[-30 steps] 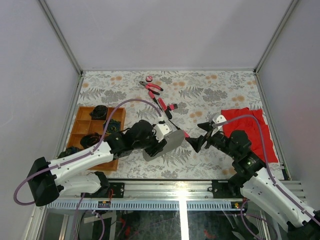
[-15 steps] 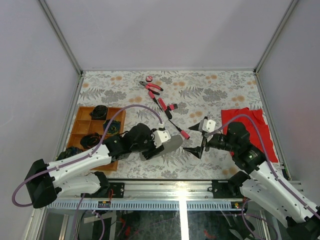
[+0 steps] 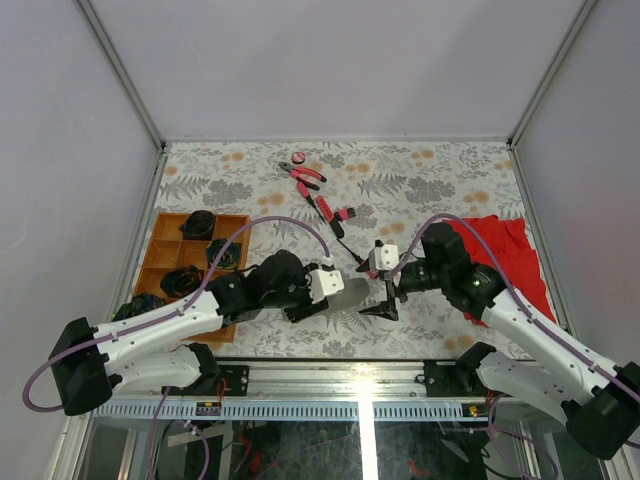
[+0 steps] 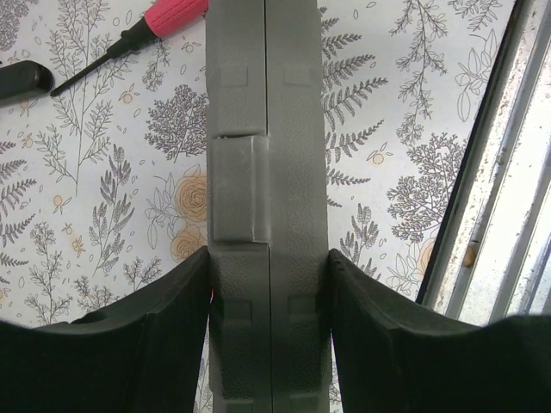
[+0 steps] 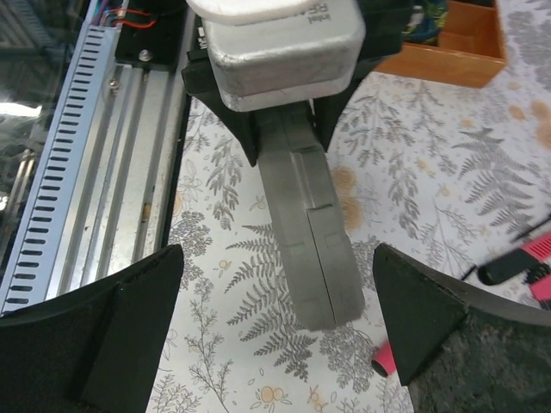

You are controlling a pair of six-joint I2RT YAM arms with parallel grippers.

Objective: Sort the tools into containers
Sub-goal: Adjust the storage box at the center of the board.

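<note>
My left gripper (image 3: 328, 290) is shut on the closed grey case (image 3: 350, 292) and holds it edge-on well above the table; in the left wrist view the case (image 4: 267, 163) sits between both fingers (image 4: 164, 335). My right gripper (image 3: 383, 295) is open, facing the case's free end (image 5: 314, 241), with one finger on either side and touching nothing. The wooden tray (image 3: 165, 225) lies at the left. Pliers (image 3: 305, 175), a pink disc (image 3: 297, 157), a short pink-black tool (image 3: 343, 213) and a screwdriver (image 3: 358, 258) lie behind the grippers.
A red cloth (image 3: 510, 262) lies at the right edge under the right arm. The tray holds several dark items (image 3: 198, 224). A pink screwdriver handle (image 4: 175, 15) lies just past the case. The metal rail (image 5: 86, 155) runs along the near table edge.
My right gripper has swung left, up to the case's free end, staying open. My left gripper has drawn the case slightly nearer and turned it edge-on.
</note>
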